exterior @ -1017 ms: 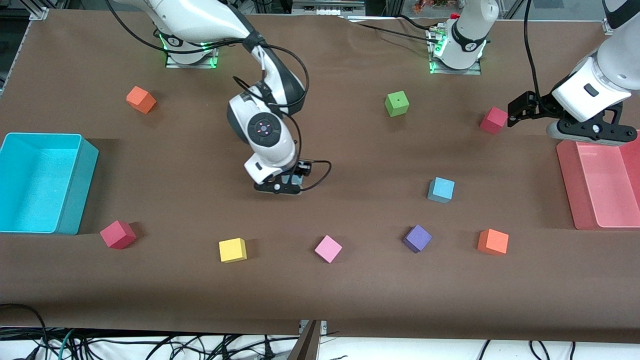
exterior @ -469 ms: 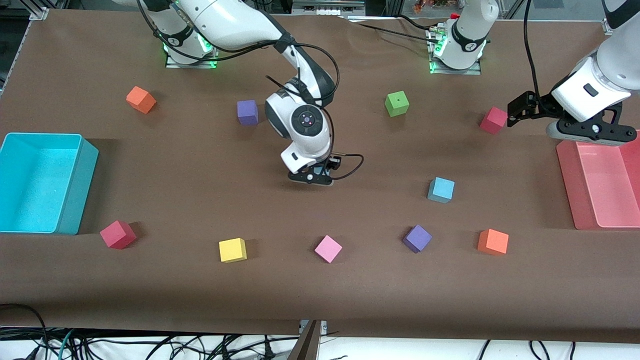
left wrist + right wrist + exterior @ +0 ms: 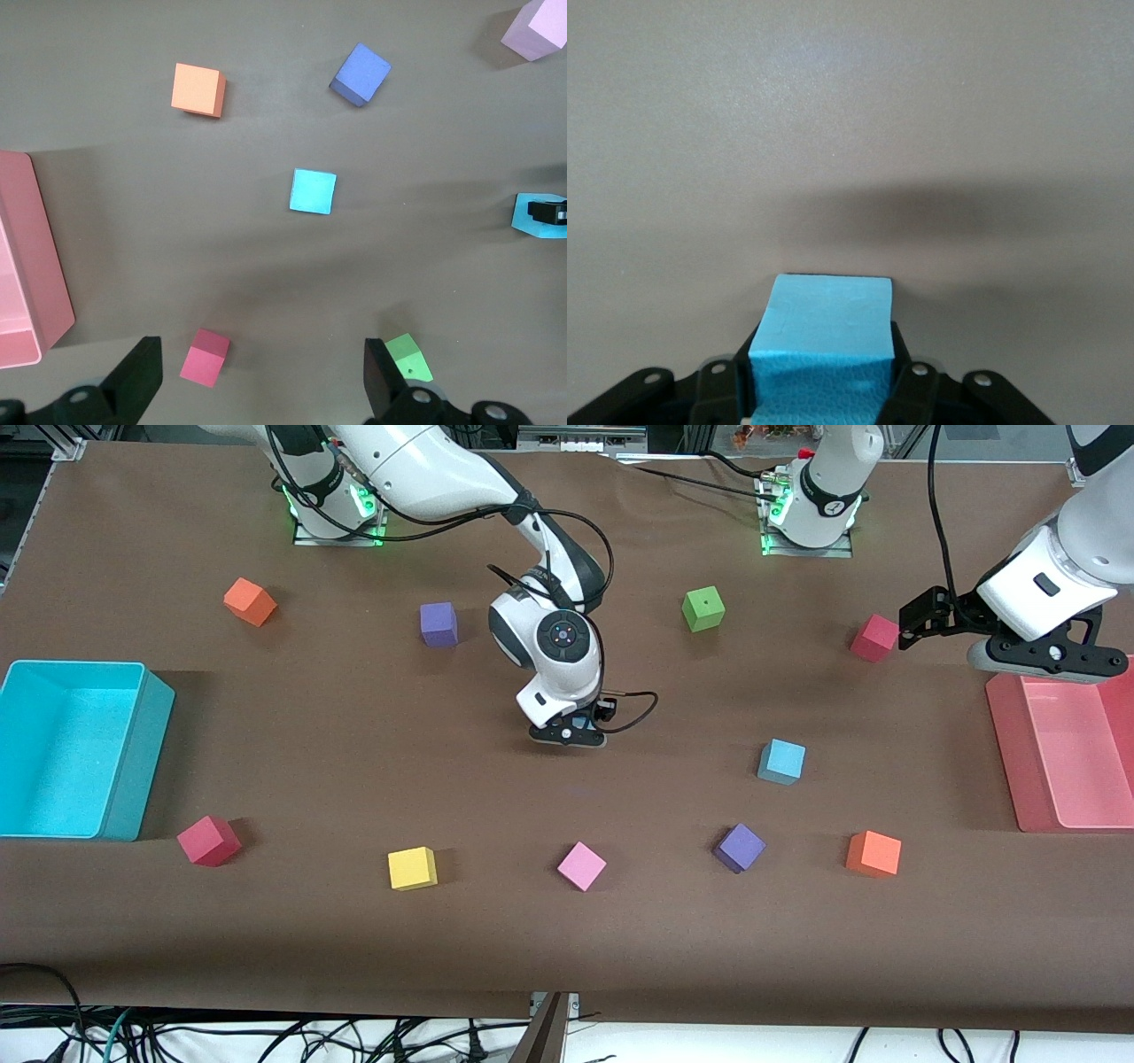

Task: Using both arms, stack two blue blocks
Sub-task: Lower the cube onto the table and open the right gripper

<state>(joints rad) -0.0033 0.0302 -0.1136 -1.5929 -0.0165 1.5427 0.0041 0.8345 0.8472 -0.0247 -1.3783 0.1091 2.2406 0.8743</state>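
My right gripper (image 3: pixel 570 734) is shut on one sky-blue block (image 3: pixel 824 341) and holds it low over the middle of the table; this block also shows in the left wrist view (image 3: pixel 540 215). The second blue block (image 3: pixel 782 762) sits on the table toward the left arm's end, and shows in the left wrist view (image 3: pixel 313 191). My left gripper (image 3: pixel 912 622) is open and empty, up in the air beside a crimson cube (image 3: pixel 874 638). Its fingers (image 3: pixel 135 379) stand wide apart.
A turquoise bin (image 3: pixel 133 753) stands at the right arm's end, a pink bin (image 3: pixel 1005 753) at the left arm's end. Loose cubes: orange (image 3: pixel 250 601), purple (image 3: pixel 438 623), green (image 3: pixel 703 608), crimson (image 3: pixel 209 840), yellow (image 3: pixel 412 867), pink (image 3: pixel 581 865), purple (image 3: pixel 739 847), orange (image 3: pixel 873 853).
My right gripper has carried its blue block toward the left arm's end of the table, uncovering a purple cube. The left arm has not moved.
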